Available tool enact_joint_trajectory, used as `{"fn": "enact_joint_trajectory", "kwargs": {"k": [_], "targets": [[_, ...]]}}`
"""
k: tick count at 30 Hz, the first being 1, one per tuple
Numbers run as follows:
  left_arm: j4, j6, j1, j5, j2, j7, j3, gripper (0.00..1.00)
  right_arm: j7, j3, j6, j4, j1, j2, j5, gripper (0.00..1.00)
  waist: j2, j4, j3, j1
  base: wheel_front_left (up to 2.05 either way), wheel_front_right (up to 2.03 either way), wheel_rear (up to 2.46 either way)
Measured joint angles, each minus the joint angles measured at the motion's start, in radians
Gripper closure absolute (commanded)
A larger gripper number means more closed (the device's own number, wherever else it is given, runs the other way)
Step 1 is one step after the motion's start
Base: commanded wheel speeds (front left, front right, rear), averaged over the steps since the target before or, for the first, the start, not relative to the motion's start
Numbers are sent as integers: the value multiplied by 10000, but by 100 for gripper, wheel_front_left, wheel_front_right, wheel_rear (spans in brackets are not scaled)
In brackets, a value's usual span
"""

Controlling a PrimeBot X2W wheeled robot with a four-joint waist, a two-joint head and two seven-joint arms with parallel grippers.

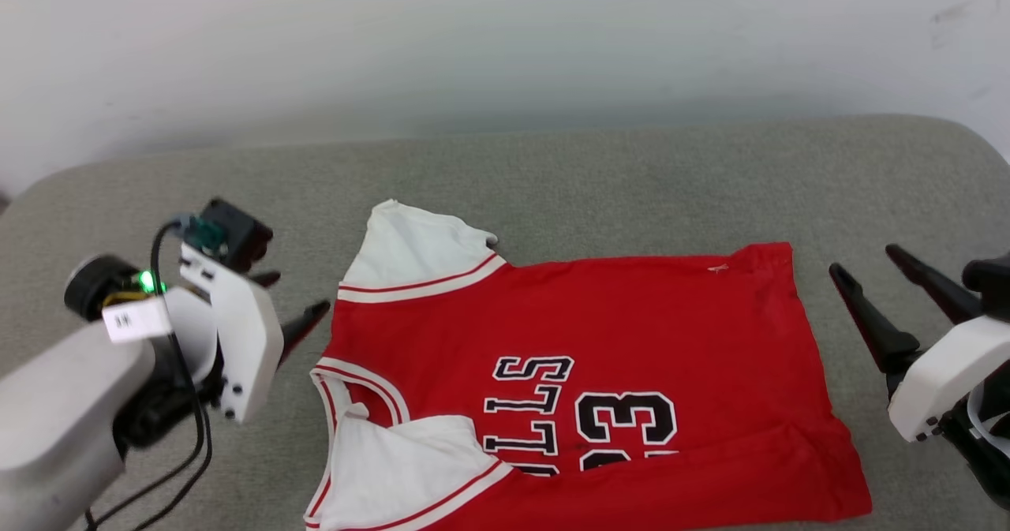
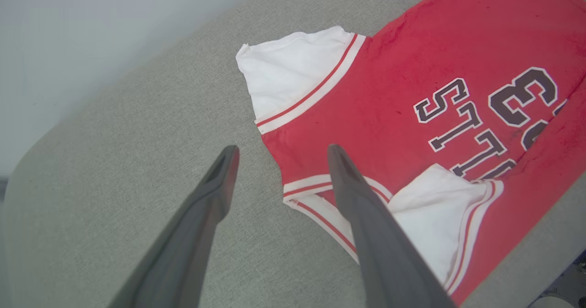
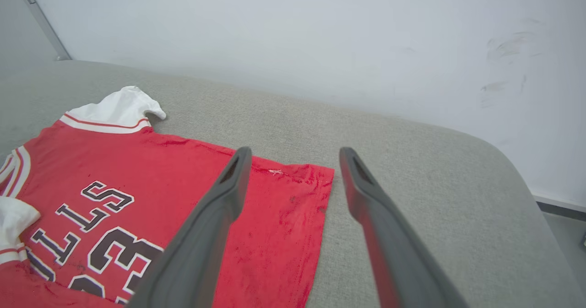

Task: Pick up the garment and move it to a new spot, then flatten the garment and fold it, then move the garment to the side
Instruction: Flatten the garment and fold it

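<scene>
The garment [image 1: 623, 334], a red jersey with white sleeves and black lettering, lies on the grey cushion with its near long edge folded up over the front. Its collar points left and its hem right. My left gripper [image 1: 293, 301] stands open just left of the collar, holding nothing; in the left wrist view the left gripper [image 2: 280, 154] hovers over the collar edge of the garment [image 2: 412, 97]. My right gripper [image 1: 866, 267] is open to the right of the hem, apart from the cloth. In the right wrist view the right gripper [image 3: 295, 156] sits above the hem corner of the garment [image 3: 183, 170].
The grey cushion [image 1: 552, 176] has rounded far corners and ends at a white wall [image 1: 505, 34]. Bare cushion lies beyond the garment and on both sides. The cushion's near edge [image 2: 517, 271] runs close to the garment's folded side.
</scene>
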Motion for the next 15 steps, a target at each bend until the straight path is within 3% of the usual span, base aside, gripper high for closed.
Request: {"fn": "enact_joint_trajectory", "kwargs": {"k": [8,15], "targets": [[1164,-77,-1749,228,-577,194,552,0,-665,-1684,-2,-1971,1125,1503,-1616,0,0,-426,856,0,0,0,0],[2316,-360,-3523,-192,-943,1990,734,0,-504,-2157,-2,-3568,1912,2451,-2458,0,0,-892,1897,1,0,0,0]]}}
